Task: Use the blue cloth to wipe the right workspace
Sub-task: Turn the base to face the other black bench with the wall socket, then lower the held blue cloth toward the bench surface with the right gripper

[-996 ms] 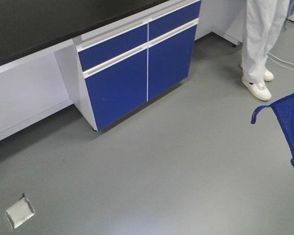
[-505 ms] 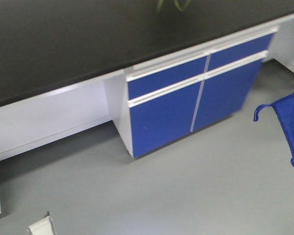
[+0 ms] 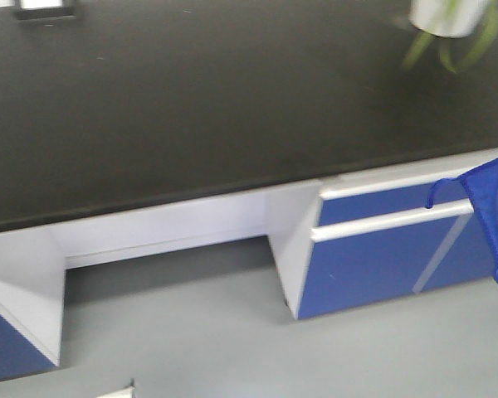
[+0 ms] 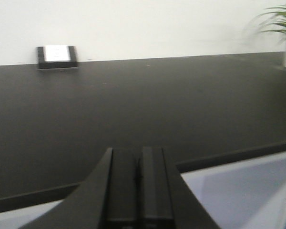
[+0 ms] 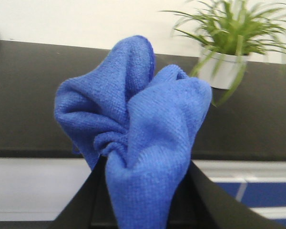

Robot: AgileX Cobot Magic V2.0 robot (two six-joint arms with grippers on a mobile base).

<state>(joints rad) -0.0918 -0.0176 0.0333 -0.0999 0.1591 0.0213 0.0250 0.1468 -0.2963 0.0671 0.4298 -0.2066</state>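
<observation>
Grey floor (image 3: pixel 232 332) lies in front of the counter (image 3: pixel 191 108), a wide matte black top over a blue-fronted cabinet (image 3: pixel 382 257) with white trim.

Nearest, in the left wrist view, the left gripper (image 4: pixel 138 164) has its two black fingers (image 4: pixel 121 191) pressed flat together with nothing between them, and it points across the counter's front edge.

The right gripper (image 5: pixel 143 191) is clamped on the blue cloth (image 5: pixel 133 129). Its dark fingers show on either side of the bundle's base. The cloth is bunched into folds and stands up out of the grip, with its long axis running along the gripper's line toward the counter. In the front view it hangs in the air just off the counter's front edge, level with the cabinet's drawer front. Its thin loop tag (image 3: pixel 436 189) sticks out toward the middle of the cabinet. It is not touching the counter top.

At the counter's back edge, against the white wall (image 4: pixel 157 24), sits a small black block (image 4: pixel 57 56). Its white face is too blurred to read. A green plant in a white pot (image 5: pixel 229 52) stands toward the counter's other back end.
</observation>
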